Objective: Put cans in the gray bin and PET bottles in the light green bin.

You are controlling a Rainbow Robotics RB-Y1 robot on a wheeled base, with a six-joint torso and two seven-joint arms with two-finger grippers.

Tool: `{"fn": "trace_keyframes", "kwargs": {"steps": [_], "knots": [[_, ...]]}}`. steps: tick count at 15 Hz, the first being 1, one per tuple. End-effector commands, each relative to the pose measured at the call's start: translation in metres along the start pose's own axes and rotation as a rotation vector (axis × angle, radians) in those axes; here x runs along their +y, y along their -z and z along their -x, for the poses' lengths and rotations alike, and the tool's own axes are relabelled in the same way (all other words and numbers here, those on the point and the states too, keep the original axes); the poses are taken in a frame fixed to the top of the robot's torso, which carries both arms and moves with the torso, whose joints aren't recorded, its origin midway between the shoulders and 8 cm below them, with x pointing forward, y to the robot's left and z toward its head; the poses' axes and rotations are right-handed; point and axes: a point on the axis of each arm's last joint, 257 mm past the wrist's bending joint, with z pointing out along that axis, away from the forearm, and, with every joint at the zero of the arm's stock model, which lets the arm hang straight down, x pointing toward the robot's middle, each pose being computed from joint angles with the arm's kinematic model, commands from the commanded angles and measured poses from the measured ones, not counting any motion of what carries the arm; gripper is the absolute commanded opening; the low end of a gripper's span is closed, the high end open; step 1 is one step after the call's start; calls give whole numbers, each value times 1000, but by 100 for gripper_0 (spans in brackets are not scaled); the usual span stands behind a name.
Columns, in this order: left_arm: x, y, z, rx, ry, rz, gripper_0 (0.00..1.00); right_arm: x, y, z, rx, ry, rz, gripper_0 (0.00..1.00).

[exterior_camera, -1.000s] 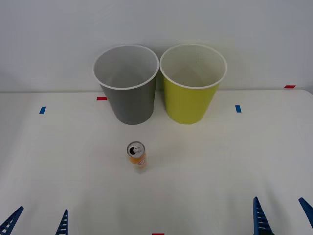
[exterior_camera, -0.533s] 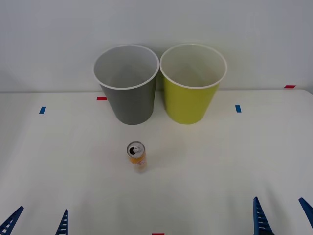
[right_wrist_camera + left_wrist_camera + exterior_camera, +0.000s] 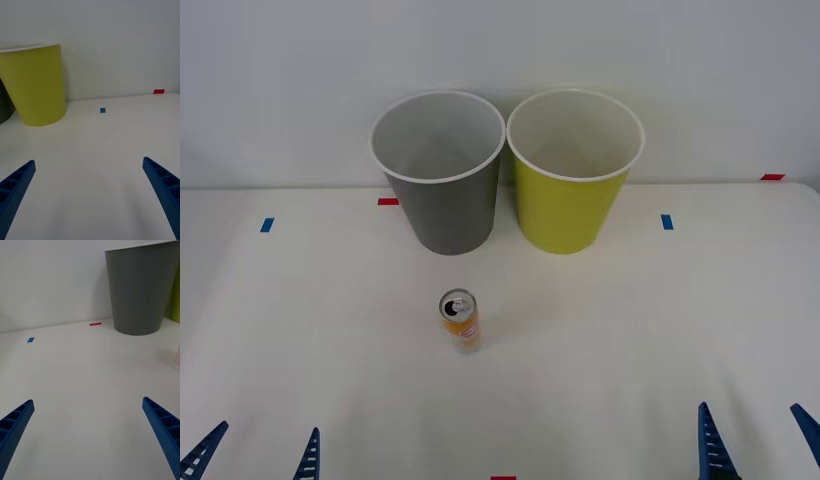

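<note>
A small orange and white can (image 3: 461,319) stands upright on the white table, in front of the gray bin (image 3: 442,175). The light green bin (image 3: 573,172) stands just right of the gray one, both at the table's back. A sliver of the can (image 3: 177,360) shows at the edge of the left wrist view, with the gray bin (image 3: 140,288) beyond it. The light green bin (image 3: 33,84) also shows in the right wrist view. My left gripper (image 3: 260,460) is open at the front left edge. My right gripper (image 3: 758,440) is open at the front right. Both hold nothing. No PET bottles are in view.
Small blue tape marks (image 3: 267,225) (image 3: 667,221) and red tape marks (image 3: 388,201) (image 3: 772,177) lie on the table (image 3: 630,330). A pale wall rises right behind the bins.
</note>
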Motion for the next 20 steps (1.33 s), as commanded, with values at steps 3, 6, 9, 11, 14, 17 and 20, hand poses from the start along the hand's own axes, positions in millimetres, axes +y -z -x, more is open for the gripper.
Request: {"fn": "trace_keyframes", "kwargs": {"steps": [3, 6, 9, 11, 14, 17, 20], "knots": [[0, 0, 0, 0, 0, 0, 100, 0, 0, 0, 0, 0, 0, 99], [0, 0, 0, 0, 0, 0, 100, 0, 0, 0, 0, 0, 0, 99], [0, 0, 0, 0, 0, 0, 100, 0, 0, 0, 0, 0, 0, 99], [0, 0, 0, 0, 0, 0, 100, 0, 0, 0, 0, 0, 0, 99], [-4, 0, -14, 29, 13, -1, 100, 0, 0, 0, 0, 0, 0, 99], [-15, -2, -15, 9, 23, -34, 100, 0, 0, 0, 0, 0, 0, 99], [-22, -15, -6, -22, 2, -95, 100, 0, 0, 0, 0, 0, 0, 99]]}}
